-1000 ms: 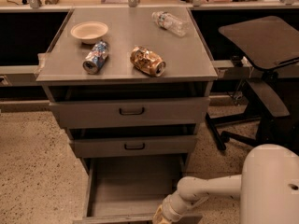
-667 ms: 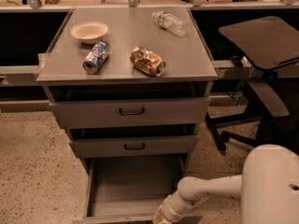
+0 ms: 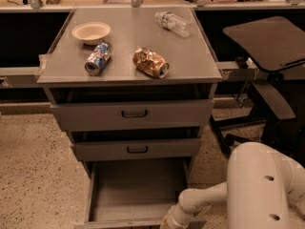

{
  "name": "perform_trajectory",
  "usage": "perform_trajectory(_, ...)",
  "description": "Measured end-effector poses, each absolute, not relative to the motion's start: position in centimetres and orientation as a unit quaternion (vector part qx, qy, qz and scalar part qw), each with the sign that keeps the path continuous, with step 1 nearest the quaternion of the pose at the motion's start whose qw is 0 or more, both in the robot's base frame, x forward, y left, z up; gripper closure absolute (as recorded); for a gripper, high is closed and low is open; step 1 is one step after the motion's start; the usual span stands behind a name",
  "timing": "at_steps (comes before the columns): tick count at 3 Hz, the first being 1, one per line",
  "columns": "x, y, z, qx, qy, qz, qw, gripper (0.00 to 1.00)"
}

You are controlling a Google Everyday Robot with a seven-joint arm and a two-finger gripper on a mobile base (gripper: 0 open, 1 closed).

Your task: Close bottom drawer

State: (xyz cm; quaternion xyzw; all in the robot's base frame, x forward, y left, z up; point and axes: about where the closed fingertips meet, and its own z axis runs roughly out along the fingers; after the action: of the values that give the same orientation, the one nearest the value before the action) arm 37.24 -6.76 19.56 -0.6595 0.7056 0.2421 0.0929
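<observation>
The robot's white arm reaches in from the lower right, and its gripper (image 3: 168, 222) sits at the very bottom edge of the view, at the right end of the bottom drawer's front. Whether it is released or clenched cannot be told.

The grey metal bottom drawer (image 3: 136, 187) is pulled well out of the cabinet over the speckled floor (image 3: 33, 166). It is a deep, plain, bare tray with thin side walls. Its front is cut off by the view's edge, so no handle shows.

Above it, the mid-sized grey drawer (image 3: 137, 149) and the tallest grey drawer (image 3: 134, 113) each carry a small black handle and stand slightly proud of the frame.

On the grey worktop (image 3: 195, 61) lie a crushed blue-and-silver can (image 3: 97, 58) and, beside it, a dented gold-brown can (image 3: 151, 62). Farther back are a shallow beige bowl (image 3: 91, 32) and a clear plastic bottle (image 3: 174, 24) on its side. A dark office chair (image 3: 267, 42) stands to the right.

Compared with a second ago, the drawer stands out about as far. The arm's white casing fills more of the lower right, and the wrist sits a little lower.
</observation>
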Motion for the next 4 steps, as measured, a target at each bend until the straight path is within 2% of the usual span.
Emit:
perform_trajectory(1,37.01,-7.17,18.49,-0.664,0.713,0.202,0.1,0.97)
perform_trajectory(2,37.72,-6.86,18.51,-0.661,0.715,0.2,0.112,0.67)
perform_trajectory(4,37.72,-6.86,18.51,-0.661,0.715,0.2,0.112,0.2)
